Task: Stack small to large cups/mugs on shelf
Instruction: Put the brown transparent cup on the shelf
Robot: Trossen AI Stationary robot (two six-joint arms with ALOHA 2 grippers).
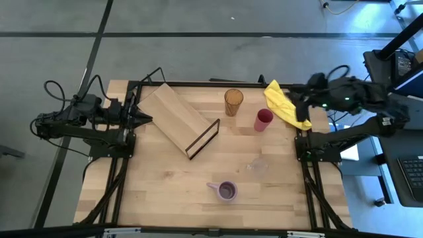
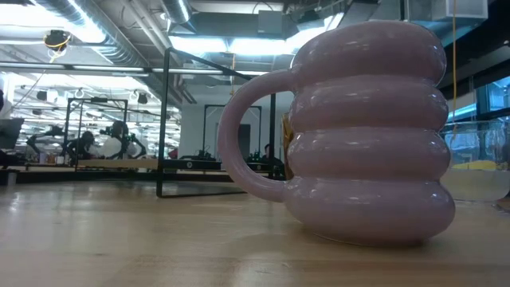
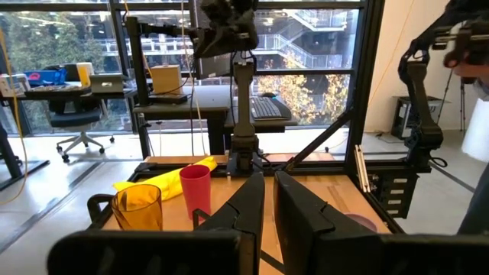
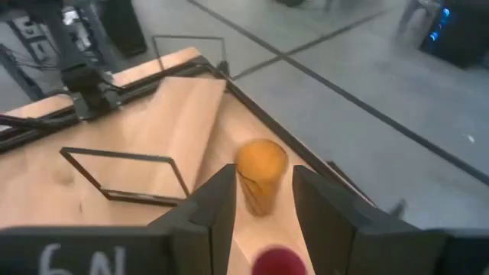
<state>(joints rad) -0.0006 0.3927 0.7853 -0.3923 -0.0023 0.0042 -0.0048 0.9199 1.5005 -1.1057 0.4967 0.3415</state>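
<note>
The amber tumbler (image 1: 233, 102) and the red cup (image 1: 264, 120) stand upright on the table's far half. The clear glass (image 1: 258, 165) and the purple mug (image 1: 227, 191) stand nearer the front; the mug (image 2: 366, 135) fills the low view. The shelf (image 1: 173, 116) lies flat and askew on the table, its black wire frame (image 1: 203, 139) upright at one end. My left gripper (image 1: 147, 119) is shut and level at the table's left edge, beside the shelf. My right gripper (image 1: 295, 103) hovers open above the far right corner, and the tumbler (image 4: 260, 172) shows between its fingers, farther off.
A yellow cloth (image 1: 284, 102) lies crumpled at the far right, under my right gripper and beside the red cup. Bare tabletop (image 1: 158, 185) stretches across the near left. Black frame rails (image 1: 198, 83) run along the table's edges.
</note>
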